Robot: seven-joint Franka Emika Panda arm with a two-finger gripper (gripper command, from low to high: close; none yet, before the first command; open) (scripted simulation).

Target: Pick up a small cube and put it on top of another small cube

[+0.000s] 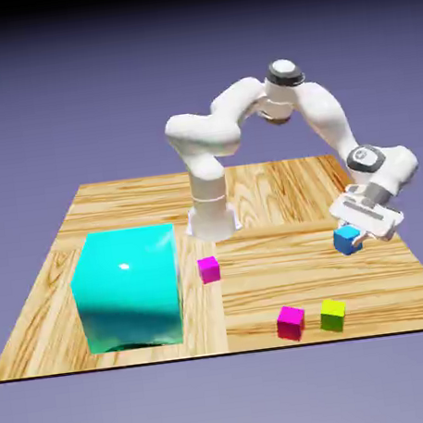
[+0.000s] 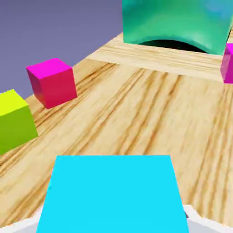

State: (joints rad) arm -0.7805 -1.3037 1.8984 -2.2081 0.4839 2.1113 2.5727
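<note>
The small blue cube (image 1: 347,239) sits at the exterior view's right, near the table's right edge, with my gripper (image 1: 350,236) shut on it from above. In the hand view the blue cube (image 2: 113,193) fills the bottom between the fingers and hides them. The small lime cube (image 1: 333,314) rests near the front edge, below and slightly left of the held cube. It shows at the left edge of the hand view as the lime cube (image 2: 14,119).
A huge glossy cyan cube (image 1: 129,288) stands at the front left, also at the hand view's top (image 2: 175,22). One magenta cube (image 1: 290,322) lies beside the lime cube, another magenta cube (image 1: 208,270) near the middle. The wooden table (image 1: 250,192) ends just right of the gripper.
</note>
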